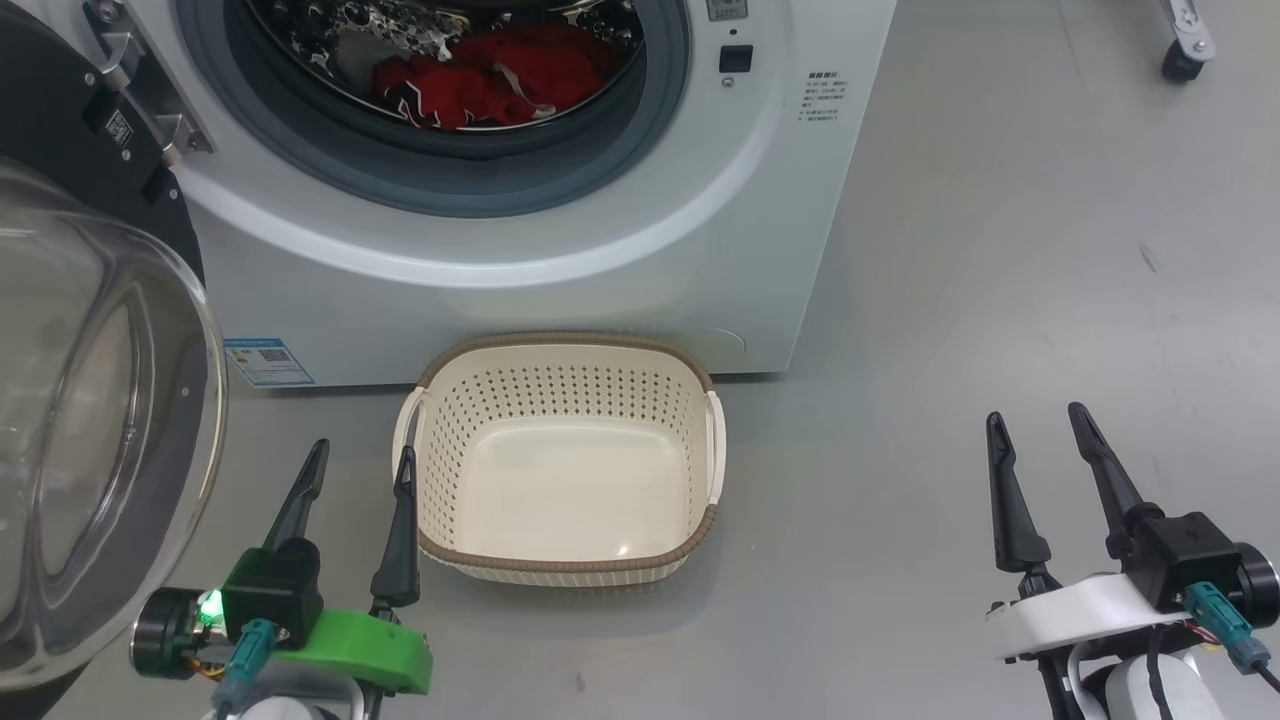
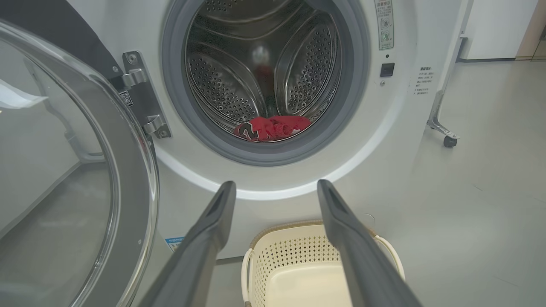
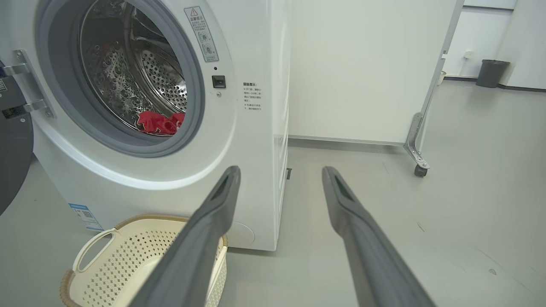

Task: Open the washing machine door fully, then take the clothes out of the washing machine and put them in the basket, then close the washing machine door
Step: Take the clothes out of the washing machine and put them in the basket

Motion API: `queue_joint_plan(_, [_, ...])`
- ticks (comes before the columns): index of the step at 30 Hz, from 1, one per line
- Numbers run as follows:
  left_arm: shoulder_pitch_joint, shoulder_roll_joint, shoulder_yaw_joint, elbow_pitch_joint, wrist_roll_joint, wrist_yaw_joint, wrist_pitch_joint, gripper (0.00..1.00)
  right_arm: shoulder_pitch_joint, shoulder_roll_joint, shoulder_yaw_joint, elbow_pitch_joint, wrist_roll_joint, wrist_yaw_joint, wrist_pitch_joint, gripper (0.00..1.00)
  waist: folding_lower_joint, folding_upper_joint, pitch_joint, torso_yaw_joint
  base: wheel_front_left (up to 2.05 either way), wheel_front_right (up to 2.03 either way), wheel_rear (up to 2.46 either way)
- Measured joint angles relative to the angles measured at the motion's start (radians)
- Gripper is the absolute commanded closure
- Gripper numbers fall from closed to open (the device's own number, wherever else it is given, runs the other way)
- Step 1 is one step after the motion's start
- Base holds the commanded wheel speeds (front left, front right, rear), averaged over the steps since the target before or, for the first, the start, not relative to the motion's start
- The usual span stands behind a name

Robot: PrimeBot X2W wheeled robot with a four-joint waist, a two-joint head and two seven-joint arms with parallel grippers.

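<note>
The white washing machine (image 1: pixel 560 250) stands ahead with its door (image 1: pixel 90 420) swung open to the left, glass bowl bulging toward me. Red clothes (image 1: pixel 480 75) with white trim lie at the bottom of the drum, also in the left wrist view (image 2: pixel 273 127) and the right wrist view (image 3: pixel 162 122). The cream basket (image 1: pixel 565 560) sits on the floor right before the machine, nothing in it. My left gripper (image 1: pixel 362 458) hovers open just left of the basket, beside the door. My right gripper (image 1: pixel 1040 420) is open over bare floor well to the right.
Grey floor (image 1: pixel 1000 250) stretches to the right of the machine. A wheeled white partition stands behind on the right, one caster (image 3: pixel 420 170) near the machine's side. A dark bin (image 3: pixel 491 73) stands far back. The door hinge (image 2: pixel 143 100) juts out on the machine's left.
</note>
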Motion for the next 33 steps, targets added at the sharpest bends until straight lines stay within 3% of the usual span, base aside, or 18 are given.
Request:
queue_joint_plan(17, [-0.002,0.000,-0.003,0.001,0.006,0.000,-0.001,0.00,0.000,0.003,-0.001,0.000,0.000,0.000,0.000,0.00,0.0000,0.0000,-0.014,0.013,1.14,-1.14,0.00])
queue_joint_plan(33, [-0.001,0.000,-0.011,0.016,0.006,0.000,-0.002,0.00,0.006,0.003,-0.001,0.007,0.000,0.001,0.000,0.00,0.0000,0.0000,-0.043,0.014,0.47,-0.47,0.00])
